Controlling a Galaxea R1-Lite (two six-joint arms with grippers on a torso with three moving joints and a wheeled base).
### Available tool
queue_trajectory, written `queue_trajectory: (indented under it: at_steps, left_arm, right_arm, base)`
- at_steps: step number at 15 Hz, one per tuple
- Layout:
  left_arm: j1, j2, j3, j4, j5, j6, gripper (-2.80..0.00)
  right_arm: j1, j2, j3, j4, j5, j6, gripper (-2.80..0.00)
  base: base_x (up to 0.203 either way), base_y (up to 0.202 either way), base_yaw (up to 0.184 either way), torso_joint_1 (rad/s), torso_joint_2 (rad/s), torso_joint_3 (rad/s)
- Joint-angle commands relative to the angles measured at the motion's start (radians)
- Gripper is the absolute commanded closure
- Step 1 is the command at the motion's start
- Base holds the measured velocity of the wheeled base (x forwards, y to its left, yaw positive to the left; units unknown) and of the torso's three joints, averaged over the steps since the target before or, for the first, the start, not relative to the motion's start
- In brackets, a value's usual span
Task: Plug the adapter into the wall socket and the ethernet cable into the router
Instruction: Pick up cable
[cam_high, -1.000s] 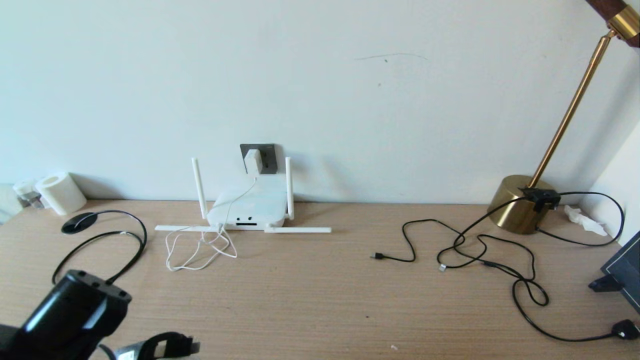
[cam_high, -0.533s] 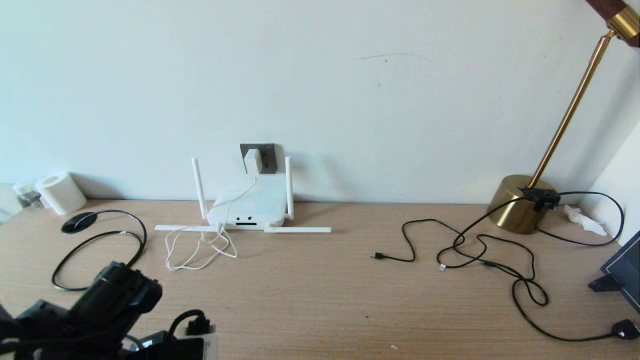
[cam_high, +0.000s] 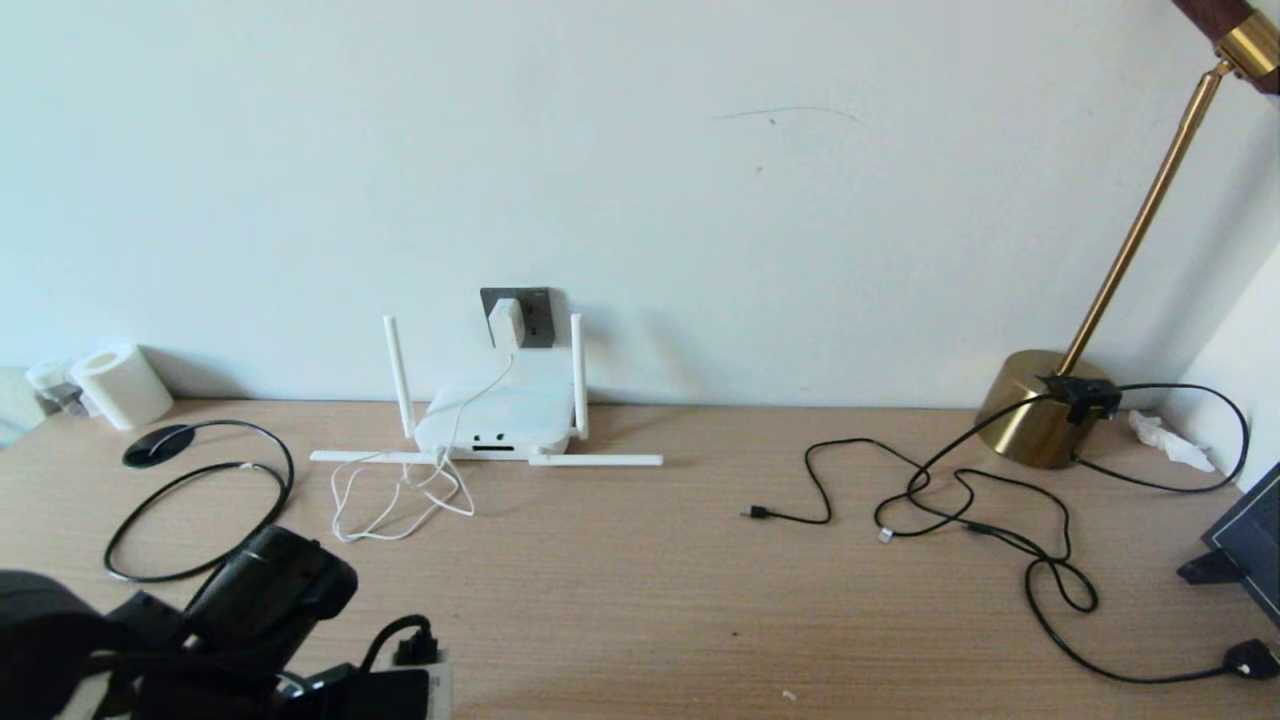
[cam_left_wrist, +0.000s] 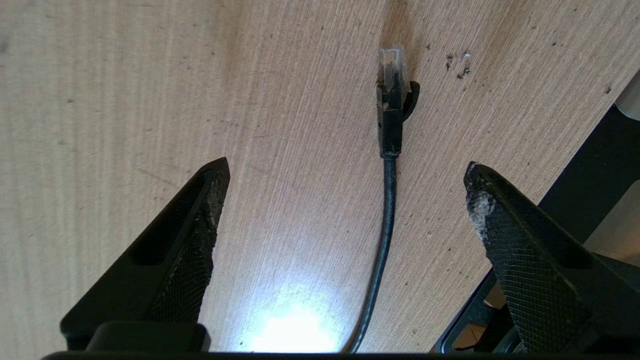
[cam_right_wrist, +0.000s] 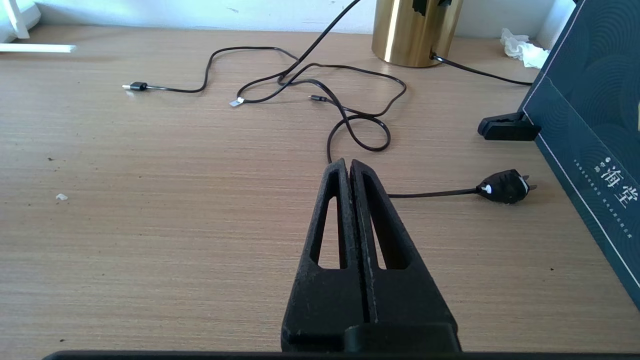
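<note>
Left hand (cam_left_wrist: 345, 185) hovers spread wide over ethernet cable (cam_left_wrist: 389, 150) plug, seemingly not touching; right hand (cam_right_wrist: 350, 170) closed.

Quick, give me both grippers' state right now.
Left gripper: open, holding nothing, fingers on either side of the ethernet cable on the table.
Right gripper: shut, empty, parked over the table.

White router (cam_high: 497, 415), black ethernet cable (cam_left_wrist: 385, 220)

Wooden table (cam_high: 640, 600). On it: router (cam_high: 495, 418) at the wall, ethernet cable (cam_high: 200, 490) looped at left, paper roll (cam_high: 120, 385), brass lamp base (cam_high: 1040, 405), thin black cords (cam_high: 980, 530), dark box (cam_high: 1250, 540).
</note>
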Motion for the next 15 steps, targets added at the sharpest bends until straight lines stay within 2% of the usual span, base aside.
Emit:
queue_trajectory:
  at_steps: [1, 13, 14, 15]
  left_arm:
    - [0.0, 0.022, -0.006, 0.001, 0.0, 0.005, -2.8]
    - [0.012, 0.091, -0.02, -0.021, 0.004, 0.005, -2.8]
    - [0.013, 0.091, -0.02, -0.021, 0.005, 0.005, -2.7]
    - [0.013, 0.093, -0.02, -0.021, 0.005, 0.005, 0.0]
  right_arm:
    - [0.0, 0.0, 0.0, 0.0, 0.0, 0.0, 0.0]
    - [0.0, 0.0, 0.0, 0.0, 0.0, 0.0, 0.0]
    - [0.0, 0.0, 0.0, 0.0, 0.0, 0.0, 0.0]
    - [0.0, 0.0, 0.0, 0.0, 0.0, 0.0, 0.0]
  base:
    - [0.0, 0.0, 0.0, 0.0, 0.0, 0.0]
    - [0.0, 0.0, 0.0, 0.0, 0.0, 0.0]
    - [0.0, 0.0, 0.0, 0.0, 0.0, 0.0]
    - [0.0, 0.0, 0.0, 0.0, 0.0, 0.0]
